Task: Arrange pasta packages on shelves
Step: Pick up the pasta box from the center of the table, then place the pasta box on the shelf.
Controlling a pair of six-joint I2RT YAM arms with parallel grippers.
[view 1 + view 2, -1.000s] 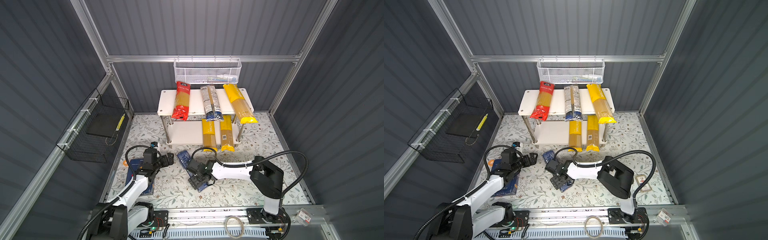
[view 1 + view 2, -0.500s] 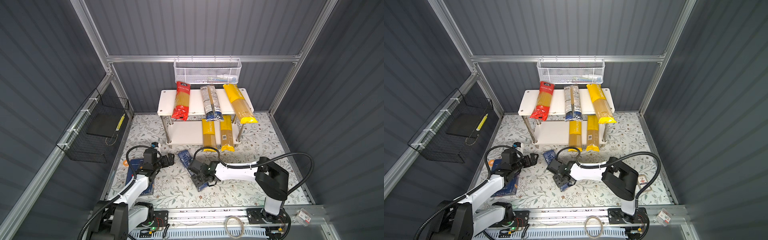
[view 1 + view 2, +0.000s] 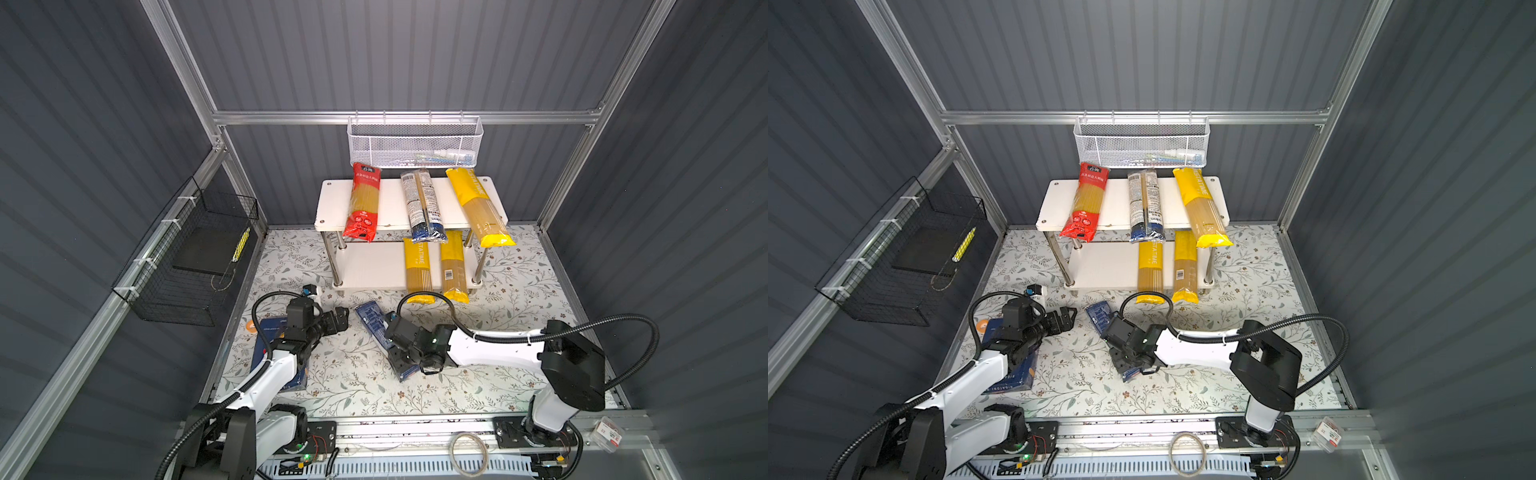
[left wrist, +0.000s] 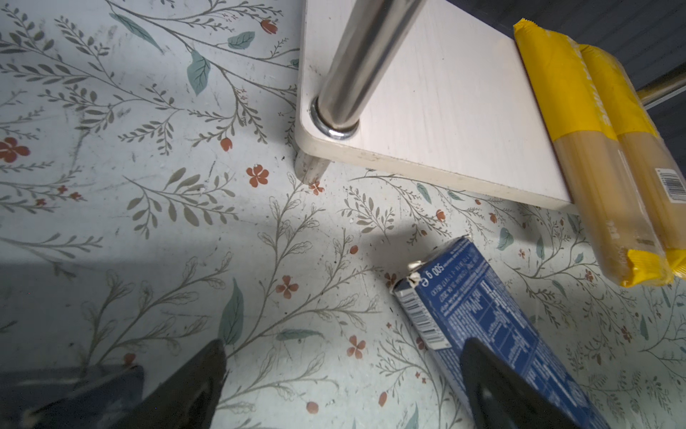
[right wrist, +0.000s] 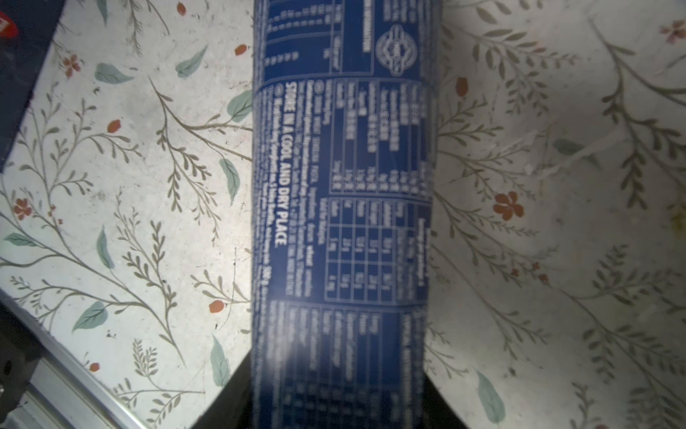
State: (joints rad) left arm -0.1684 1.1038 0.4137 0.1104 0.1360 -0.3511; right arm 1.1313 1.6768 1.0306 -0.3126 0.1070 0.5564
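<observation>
The shelves (image 3: 390, 203) (image 3: 1113, 203) stand at the back. Their top board carries a red pack (image 3: 363, 203), a clear and dark-blue pack (image 3: 422, 205) and a yellow bag (image 3: 478, 208). Two yellow bags (image 3: 417, 266) lie on the lower board (image 4: 427, 111). A narrow dark-blue box (image 3: 372, 320) (image 5: 341, 185) lies on the floral mat. My right gripper (image 3: 399, 357) (image 5: 337, 386) is shut on it, a finger against each long side. My left gripper (image 3: 338, 320) (image 4: 343, 349) hangs open over bare mat, just left of that box. A wider blue box (image 3: 1021, 374) lies under my left arm.
A white mesh basket (image 3: 415, 141) hangs on the back wall above the shelves. A black wire basket (image 3: 195, 266) hangs on the left wall. An orange tape roll (image 3: 249, 326) lies by the mat's left edge. An aluminium rail (image 3: 415, 419) runs along the front.
My right gripper's jaws have closed in onto the narrow dark-blue box, and its arm has shifted slightly. The left arm has stayed where it was, open.
</observation>
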